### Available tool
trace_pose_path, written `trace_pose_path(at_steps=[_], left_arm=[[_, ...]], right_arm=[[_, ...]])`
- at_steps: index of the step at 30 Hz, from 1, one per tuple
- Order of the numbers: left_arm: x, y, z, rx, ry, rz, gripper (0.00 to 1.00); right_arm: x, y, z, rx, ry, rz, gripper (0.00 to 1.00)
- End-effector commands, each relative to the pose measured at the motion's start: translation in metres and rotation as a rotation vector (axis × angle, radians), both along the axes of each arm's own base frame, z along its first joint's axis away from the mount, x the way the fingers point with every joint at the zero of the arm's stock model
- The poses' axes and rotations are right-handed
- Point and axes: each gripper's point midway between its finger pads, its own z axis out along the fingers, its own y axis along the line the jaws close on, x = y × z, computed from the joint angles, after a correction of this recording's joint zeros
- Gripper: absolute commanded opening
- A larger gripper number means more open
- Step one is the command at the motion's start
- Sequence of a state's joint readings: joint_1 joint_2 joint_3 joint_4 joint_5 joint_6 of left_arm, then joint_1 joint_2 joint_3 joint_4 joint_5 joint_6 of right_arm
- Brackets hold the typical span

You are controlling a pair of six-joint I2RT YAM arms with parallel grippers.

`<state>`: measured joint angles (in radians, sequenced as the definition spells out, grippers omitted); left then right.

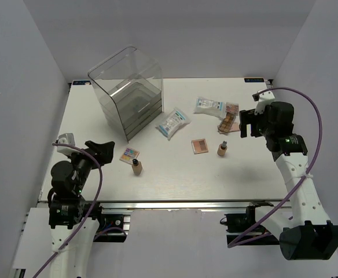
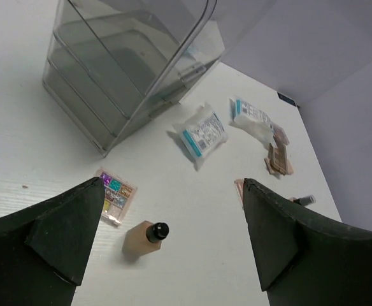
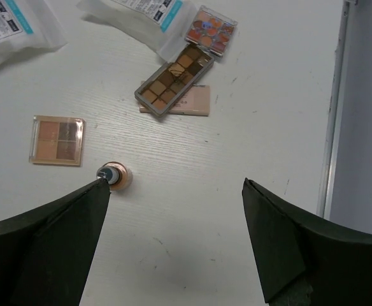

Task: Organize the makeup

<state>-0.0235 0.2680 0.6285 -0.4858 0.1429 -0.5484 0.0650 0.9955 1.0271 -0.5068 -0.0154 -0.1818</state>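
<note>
The makeup lies scattered on the white table. Two clear packets (image 1: pixel 173 123) (image 1: pixel 209 106) rest mid-table. One tan dark-capped bottle (image 1: pixel 136 167) stands beside a colourful palette (image 1: pixel 129 154), just right of my open left gripper (image 1: pixel 102 149). In the left wrist view this bottle (image 2: pixel 144 237) sits below the open left gripper (image 2: pixel 173 191). The second bottle (image 1: pixel 221 149) stands near a square palette (image 1: pixel 199 146). My right gripper (image 1: pixel 249 123) hovers open, with that bottle (image 3: pixel 113 176) well below and to its left. A long brown palette (image 3: pixel 173 80) and an orange one (image 3: pixel 211 30) lie beyond.
A large clear plastic drawer box (image 1: pixel 125 92) stands at the back left of the table (image 1: pixel 175 182). White walls close in both sides. The table's right edge rail (image 3: pixel 336 95) runs close to the right gripper.
</note>
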Motion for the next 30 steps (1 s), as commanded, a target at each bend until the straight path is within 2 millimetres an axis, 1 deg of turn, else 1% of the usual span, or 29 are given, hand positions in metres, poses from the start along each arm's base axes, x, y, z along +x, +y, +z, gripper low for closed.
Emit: trace_pose_path(at_steps=[1,2,3,5,6,7,8,9,10,11,12,13,14,15,16,17,18,19,20,21,22,23,24,25,26,27,28,29,30], left_arm=[[0.001,-0.014,-0.012,-0.042,0.04,-0.074,0.98],[0.002,-0.016,-0.014,-0.046,0.047,-0.085,0.98],[0.003,-0.018,-0.018,-0.059,0.058,-0.092,0.98],[0.006,-0.019,-0.019,-0.075,0.061,-0.092,0.98],[0.007,-0.021,-0.024,-0.094,0.075,-0.095,0.98],[0.009,-0.022,-0.023,-0.108,0.067,-0.1,0.96],[0.012,-0.026,-0.026,-0.136,0.085,-0.112,0.88],[0.016,-0.029,-0.032,-0.151,0.089,-0.127,0.81],[0.017,-0.032,-0.036,-0.168,0.102,-0.142,0.73],[0.02,-0.038,-0.045,-0.203,0.143,-0.169,0.48],[0.023,-0.042,-0.045,-0.216,0.139,-0.191,0.36],[0.025,-0.046,-0.053,-0.23,0.164,-0.206,0.3],[0.027,-0.048,-0.056,-0.242,0.177,-0.215,0.28],[0.029,-0.052,-0.058,-0.254,0.189,-0.237,0.36],[0.03,-0.053,-0.06,-0.257,0.199,-0.242,0.47],[0.032,-0.052,-0.063,-0.258,0.209,-0.238,0.59],[0.033,-0.052,-0.064,-0.258,0.212,-0.236,0.73],[0.036,-0.053,-0.067,-0.26,0.222,-0.239,0.75],[0.037,-0.053,-0.07,-0.26,0.228,-0.239,0.76],[0.04,-0.054,-0.07,-0.265,0.227,-0.246,0.78],[0.042,-0.054,-0.076,-0.268,0.25,-0.244,0.78],[0.043,-0.055,-0.079,-0.269,0.261,-0.244,0.79],[0.045,-0.055,-0.08,-0.269,0.262,-0.241,0.79],[0.048,-0.054,-0.083,-0.268,0.271,-0.234,0.79],[0.049,-0.053,-0.085,-0.266,0.272,-0.23,0.79],[0.051,-0.052,-0.085,-0.265,0.269,-0.225,0.79],[0.052,-0.051,-0.087,-0.263,0.269,-0.215,0.79],[0.053,-0.05,-0.089,-0.261,0.274,-0.21,0.79],[0.054,-0.049,-0.09,-0.26,0.273,-0.204,0.79]], right_arm=[[0.008,0.016,0.022,0.013,-0.054,0.11,0.89],[0.007,0.021,0.023,0.0,-0.065,0.163,0.9],[0.002,0.039,0.021,0.024,-0.074,0.277,0.89],[-0.006,0.057,0.025,-0.038,-0.138,0.479,0.89],[-0.02,0.079,0.022,-0.004,-0.157,0.632,0.89],[-0.024,0.091,0.024,-0.033,-0.201,0.729,0.89],[-0.029,0.101,0.023,-0.024,-0.216,0.794,0.89],[-0.033,0.121,0.022,0.032,-0.225,0.866,0.89],[-0.033,0.132,0.02,0.074,-0.212,0.876,0.89],[-0.03,0.141,0.015,0.108,-0.178,0.864,0.71],[-0.026,0.152,0.016,0.135,-0.15,0.851,0.56],[-0.025,0.178,-0.004,0.16,-0.055,0.868,0.39],[-0.021,0.191,-0.01,0.229,0.021,0.809,0.22],[-0.014,0.204,-0.027,0.259,0.101,0.794,0.22],[-0.015,0.224,-0.02,0.291,0.108,0.817,0.29],[-0.007,0.24,-0.011,0.374,0.108,0.774,0.51],[0.001,0.249,-0.009,0.417,0.122,0.733,0.56],[0.011,0.266,-0.012,0.461,0.152,0.716,0.61],[0.02,0.276,-0.01,0.509,0.17,0.686,0.65],[0.027,0.289,-0.002,0.602,0.199,0.653,0.68],[0.038,0.303,-0.02,0.637,0.264,0.625,0.7],[0.053,0.315,-0.002,0.691,0.244,0.621,0.72],[0.065,0.33,-0.018,0.761,0.314,0.584,0.72],[0.073,0.339,-0.016,0.797,0.327,0.579,0.72],[0.085,0.348,-0.004,0.834,0.309,0.583,0.72],[0.095,0.36,-0.014,0.89,0.338,0.574,0.71],[0.1,0.366,-0.014,0.912,0.336,0.578,0.7],[0.109,0.373,-0.006,0.935,0.317,0.587,0.68],[0.116,0.381,-0.024,0.955,0.361,0.566,0.66]])
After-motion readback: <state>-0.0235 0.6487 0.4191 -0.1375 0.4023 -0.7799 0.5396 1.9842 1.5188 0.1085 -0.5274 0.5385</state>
